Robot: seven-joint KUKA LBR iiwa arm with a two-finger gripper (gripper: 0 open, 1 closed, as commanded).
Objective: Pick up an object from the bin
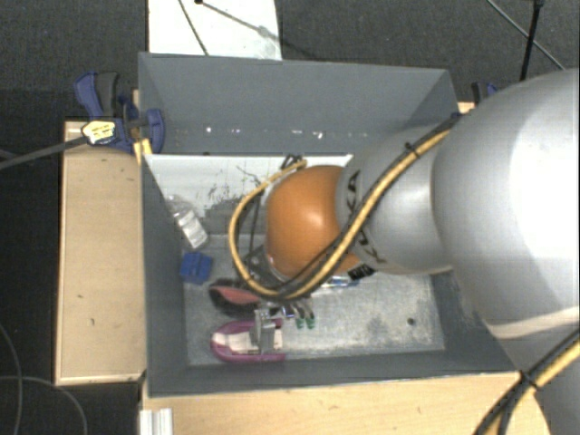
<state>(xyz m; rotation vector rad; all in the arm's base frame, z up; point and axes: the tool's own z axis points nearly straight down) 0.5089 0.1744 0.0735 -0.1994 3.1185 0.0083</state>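
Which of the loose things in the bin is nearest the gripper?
The purple-and-white piece at the bin's front, right at the gripper; the blue block and clear piece lie farther left.

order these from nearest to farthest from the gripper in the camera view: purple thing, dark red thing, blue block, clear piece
1. purple thing, low in the view, right beside the gripper
2. dark red thing, just above the purple one
3. blue block, farther left and up
4. clear piece, highest and farthest, at the upper left
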